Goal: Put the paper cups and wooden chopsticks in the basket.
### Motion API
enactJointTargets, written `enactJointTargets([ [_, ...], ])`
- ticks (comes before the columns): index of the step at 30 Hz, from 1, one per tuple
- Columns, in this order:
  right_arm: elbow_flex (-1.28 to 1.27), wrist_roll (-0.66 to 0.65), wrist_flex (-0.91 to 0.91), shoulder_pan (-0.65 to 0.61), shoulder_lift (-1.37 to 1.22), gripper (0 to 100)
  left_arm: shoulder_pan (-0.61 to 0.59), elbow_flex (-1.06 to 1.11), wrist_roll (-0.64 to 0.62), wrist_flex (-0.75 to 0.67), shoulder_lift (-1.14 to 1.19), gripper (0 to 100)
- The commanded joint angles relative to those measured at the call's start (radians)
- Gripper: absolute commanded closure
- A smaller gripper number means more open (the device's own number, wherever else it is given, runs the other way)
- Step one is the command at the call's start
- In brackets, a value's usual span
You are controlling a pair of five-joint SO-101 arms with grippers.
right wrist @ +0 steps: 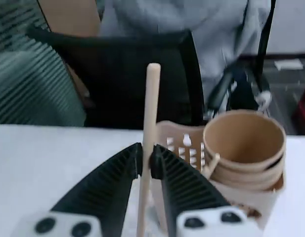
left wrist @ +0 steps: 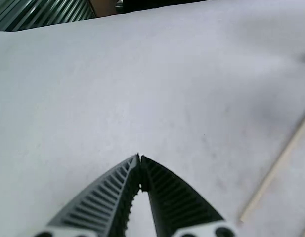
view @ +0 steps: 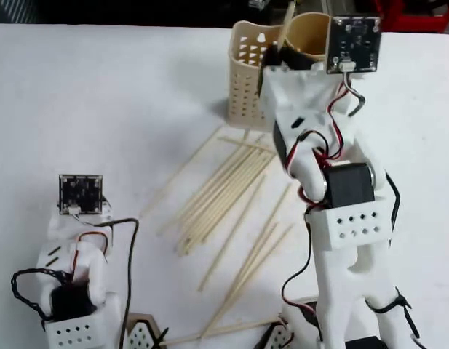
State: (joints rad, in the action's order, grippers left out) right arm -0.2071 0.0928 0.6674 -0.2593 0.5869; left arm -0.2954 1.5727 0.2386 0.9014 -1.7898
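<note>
Right gripper (right wrist: pixel 146 163) pinches an upright wooden chopstick (right wrist: pixel 152 98), seemingly just beside the basket (right wrist: pixel 187 136) holding paper cups (right wrist: pixel 243 143); left gripper (left wrist: pixel 140 160) closed, empty.

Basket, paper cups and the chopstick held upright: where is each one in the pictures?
basket (view: pixel 246 76), high view, on its perforated side wall.
paper cups (right wrist: pixel 243 143), right wrist view, inside the top cup of the stack.
held chopstick (right wrist: pixel 152 103), right wrist view, on its upper shaft, below the tip.

Smooth matt table (view: pixel 100 94), bare smooth wooden chopsticks (view: pixel 224 195), matt plastic basket (view: pixel 246 80), matt paper cups (right wrist: pixel 243 143).
</note>
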Motion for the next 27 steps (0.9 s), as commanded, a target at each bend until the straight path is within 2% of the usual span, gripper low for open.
enactJointTargets([
  [1, 0.048, -0.041, -0.202, -0.007, 0.033, 98.1, -0.005, -0.006, 0.011, -0.025, -0.018, 98],
  [8, 0.052, -0.152, -0.493, 0.025, -0.050, 98.1, -0.005, -0.006, 0.011, -0.025, -0.018, 98],
  [15, 0.048, -0.163, -0.671, 0.065, -0.234, 98.1, -0.005, -0.006, 0.011, -0.025, -0.018, 98],
  [21, 0.048, -0.163, -0.653, 0.065, -0.320, 97.1, -0.004, -0.006, 0.011, -0.025, -0.018, 98],
  [27, 0.049, -0.163, -0.487, 0.061, -0.245, 81.3, -0.004, -0.006, 0.011, -0.025, -0.018, 98],
])
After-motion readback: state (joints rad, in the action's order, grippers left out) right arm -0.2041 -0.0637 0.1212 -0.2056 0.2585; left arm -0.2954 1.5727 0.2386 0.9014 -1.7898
